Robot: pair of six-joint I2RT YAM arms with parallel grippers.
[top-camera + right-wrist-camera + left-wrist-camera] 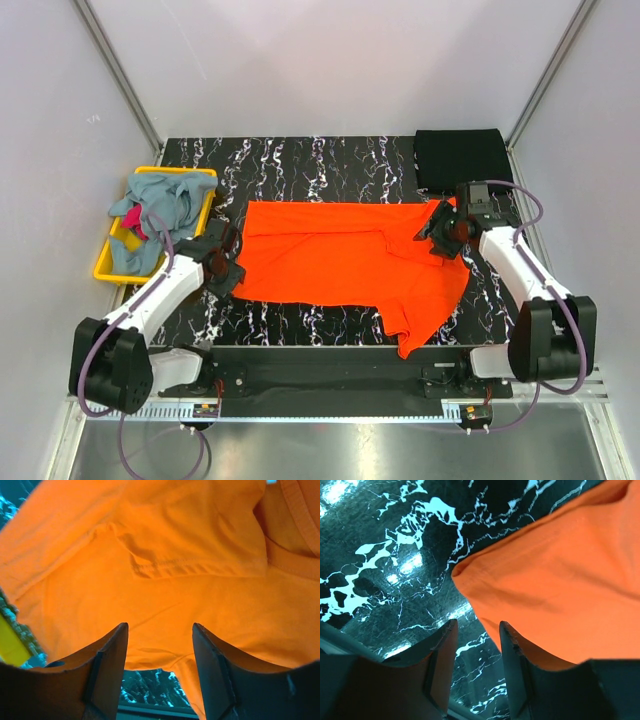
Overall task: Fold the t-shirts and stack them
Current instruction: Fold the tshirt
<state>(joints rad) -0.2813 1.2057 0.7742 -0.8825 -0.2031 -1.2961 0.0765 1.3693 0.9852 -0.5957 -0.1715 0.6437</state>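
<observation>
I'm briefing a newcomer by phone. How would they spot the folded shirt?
Start at the marbled table, go to its far right corner. There lies the black t-shirt, a neat flat rectangle, unlike the spread orange t-shirt or the crumpled shirts in the yellow bin.

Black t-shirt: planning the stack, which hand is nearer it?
Right. Right hand sits just in front of the black t-shirt; left hand is far off beside the yellow bin.

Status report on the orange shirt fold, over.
Left gripper open at orange t-shirt's left edge, empty. Right gripper open over its right end, empty. Shirt spread out, not yet stacked. Nothing blocking either gripper.
</observation>
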